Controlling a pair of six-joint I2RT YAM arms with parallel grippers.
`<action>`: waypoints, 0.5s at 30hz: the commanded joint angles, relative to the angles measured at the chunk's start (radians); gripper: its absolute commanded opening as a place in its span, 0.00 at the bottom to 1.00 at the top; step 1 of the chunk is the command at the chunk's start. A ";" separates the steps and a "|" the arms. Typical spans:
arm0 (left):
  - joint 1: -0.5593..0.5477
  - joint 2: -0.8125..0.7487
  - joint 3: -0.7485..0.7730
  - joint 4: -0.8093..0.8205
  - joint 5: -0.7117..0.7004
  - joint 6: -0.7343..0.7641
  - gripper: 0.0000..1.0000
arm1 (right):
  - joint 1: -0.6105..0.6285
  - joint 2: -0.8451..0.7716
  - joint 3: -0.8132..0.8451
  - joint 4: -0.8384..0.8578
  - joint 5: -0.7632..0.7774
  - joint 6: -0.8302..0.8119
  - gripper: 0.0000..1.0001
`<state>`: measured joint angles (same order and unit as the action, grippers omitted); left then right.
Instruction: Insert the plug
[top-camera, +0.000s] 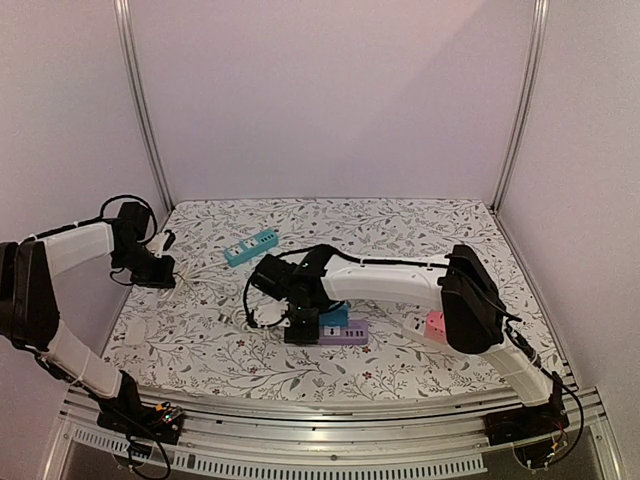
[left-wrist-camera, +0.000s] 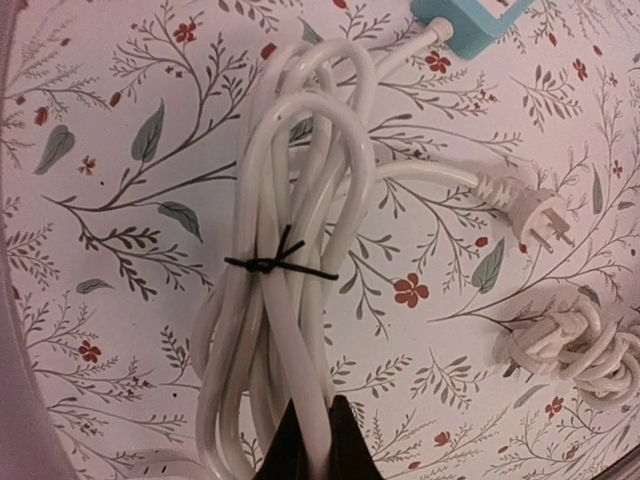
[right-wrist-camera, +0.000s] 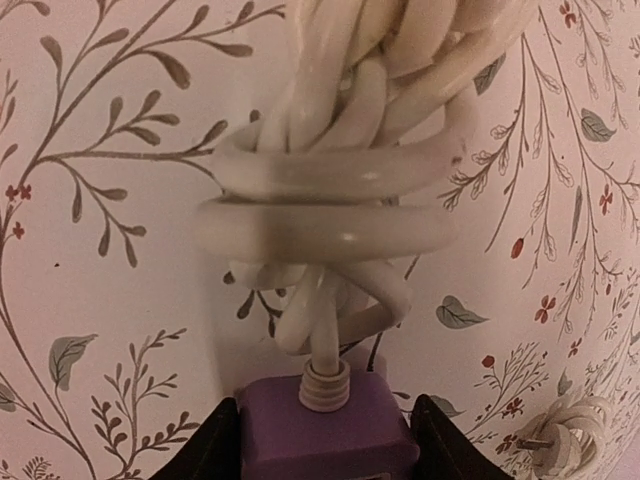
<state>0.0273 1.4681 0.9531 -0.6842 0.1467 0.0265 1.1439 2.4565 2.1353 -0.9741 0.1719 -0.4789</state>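
Observation:
A white two-prong plug (left-wrist-camera: 535, 222) lies flat on the floral tablecloth, at the end of a cable from a tied white cable bundle (left-wrist-camera: 290, 250). My left gripper (left-wrist-camera: 315, 405) is shut on one strand of that bundle, at the table's left side (top-camera: 160, 272). The bundle's cable runs to a teal power strip (left-wrist-camera: 470, 20) (top-camera: 250, 246). My right gripper (right-wrist-camera: 325, 415) (top-camera: 300, 328) is closing on the cable end of a purple power strip (right-wrist-camera: 290, 440) (top-camera: 345, 333), one finger on each side. Its coiled white cable (right-wrist-camera: 330, 200) lies just ahead.
A second white plug with a knotted cable (left-wrist-camera: 570, 345) (right-wrist-camera: 560, 440) lies to the right of the first plug. A small teal block (top-camera: 335, 316) sits against the purple strip, and a pink block (top-camera: 436, 324) lies further right. Metal posts and walls enclose the table.

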 joint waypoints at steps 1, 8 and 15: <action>-0.010 -0.026 0.004 -0.032 -0.013 0.114 0.00 | -0.030 0.029 0.010 -0.036 0.071 0.017 0.50; -0.024 -0.072 -0.017 -0.160 -0.010 0.277 0.00 | -0.127 0.026 -0.022 -0.014 0.066 0.069 0.45; -0.024 -0.196 -0.078 -0.259 0.018 0.389 0.00 | -0.214 0.029 -0.034 0.033 0.026 0.105 0.46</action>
<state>0.0120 1.3453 0.9066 -0.8547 0.1379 0.3119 0.9909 2.4557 2.1391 -0.9680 0.2001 -0.4191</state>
